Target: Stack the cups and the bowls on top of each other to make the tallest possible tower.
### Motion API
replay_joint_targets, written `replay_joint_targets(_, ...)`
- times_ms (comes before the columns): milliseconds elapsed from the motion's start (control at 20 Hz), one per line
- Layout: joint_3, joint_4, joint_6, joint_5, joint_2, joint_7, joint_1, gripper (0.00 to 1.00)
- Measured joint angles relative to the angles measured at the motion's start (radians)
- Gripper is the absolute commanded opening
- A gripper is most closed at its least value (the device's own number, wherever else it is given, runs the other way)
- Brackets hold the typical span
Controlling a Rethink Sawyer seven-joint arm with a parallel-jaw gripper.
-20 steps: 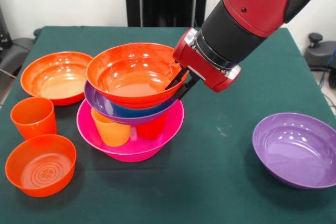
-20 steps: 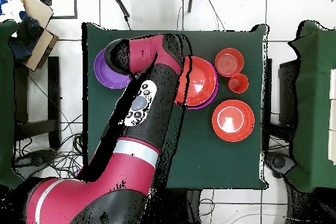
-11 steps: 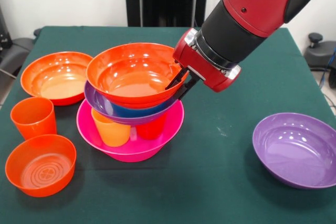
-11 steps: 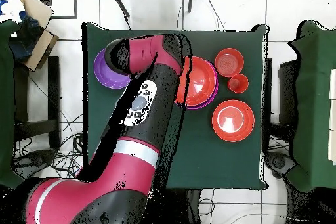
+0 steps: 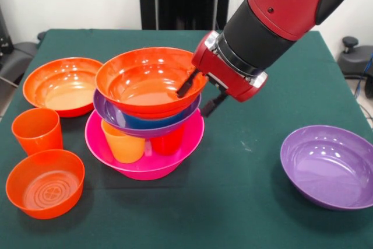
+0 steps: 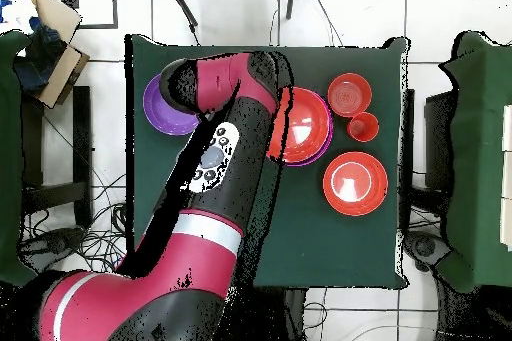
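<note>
Claw (image 5: 199, 94): spread wide, holding nothing
Top orange bowl (image 5: 145, 80): its rim sat between the fingers, crowning the tower (image 5: 145, 144)

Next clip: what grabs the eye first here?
The tower at mid-table: a wide orange bowl on a purple one, above cups in the big pink bowl. The red arm's gripper straddles the top bowl's rim, open. A lone purple bowl sits apart.

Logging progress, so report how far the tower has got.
Done: pink bowl holds cups, with purple, blue and orange bowl stacked above. In hand: nothing; the hand stands open astride that orange rim. Left: purple bowl, two orange bowls, one cup.
</note>
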Motion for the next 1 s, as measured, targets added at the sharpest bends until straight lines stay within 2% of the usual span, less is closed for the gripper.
replay_joint_targets(1000,0.0,0.013,0.023,0.0,-0.029,0.0,0.0,1.0)
